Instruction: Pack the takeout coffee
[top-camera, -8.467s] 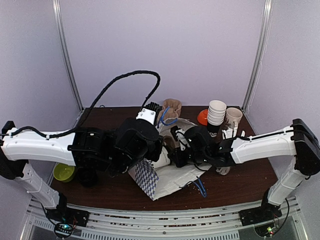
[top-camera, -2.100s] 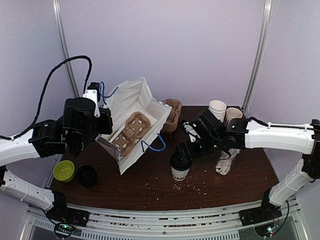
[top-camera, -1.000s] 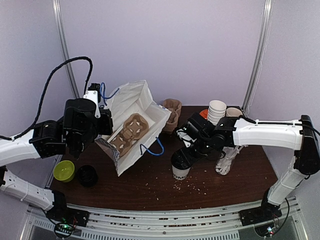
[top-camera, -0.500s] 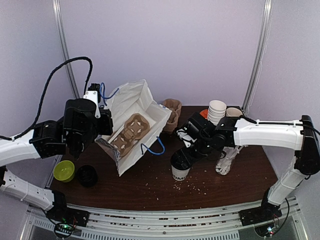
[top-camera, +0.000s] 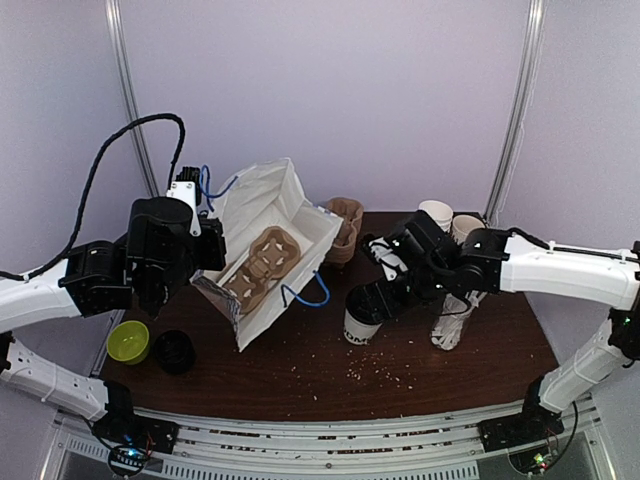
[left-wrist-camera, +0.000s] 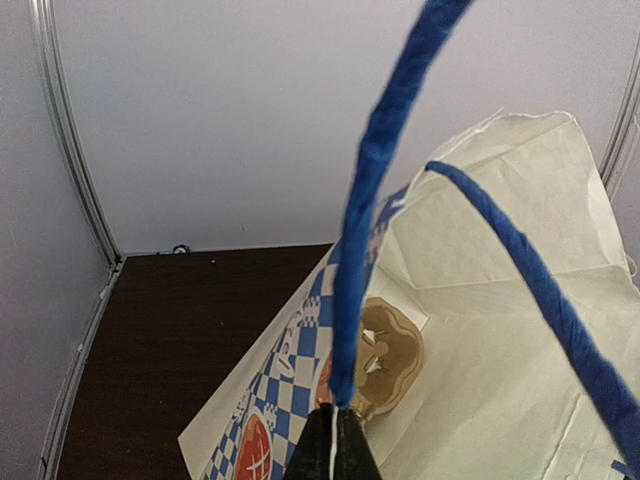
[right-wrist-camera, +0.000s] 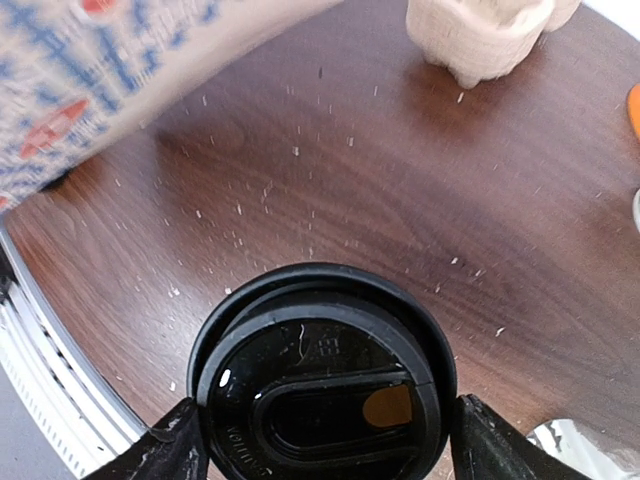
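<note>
The takeout coffee cup (top-camera: 359, 329), white with a black lid (right-wrist-camera: 322, 395), sits slightly tilted right of the bag. My right gripper (top-camera: 368, 303) is shut on it, and its fingers (right-wrist-camera: 170, 450) press both sides of the lid. The brown pulp carrier tray (top-camera: 262, 262) lies inside the blue-and-white checked paper bag (top-camera: 275, 205), which hangs tilted with its mouth open. The tray (left-wrist-camera: 388, 350) also shows through the bag's mouth in the left wrist view. My left gripper (top-camera: 200, 198) is shut on the bag's blue rope handle (left-wrist-camera: 372, 200) and holds the bag up.
A stack of pulp trays (top-camera: 346, 224) stands at the back, and stacked white cups (top-camera: 437, 214) are beside it. A glass of wrapped straws (top-camera: 452, 322) is just right of the cup. A green dish (top-camera: 128, 342) and a black lid (top-camera: 173, 352) lie front left. Crumbs dot the table (right-wrist-camera: 330, 190).
The cup has risen a little and tipped in my right gripper, and the right arm has shifted slightly right. The left arm and bag have moved left and up.
</note>
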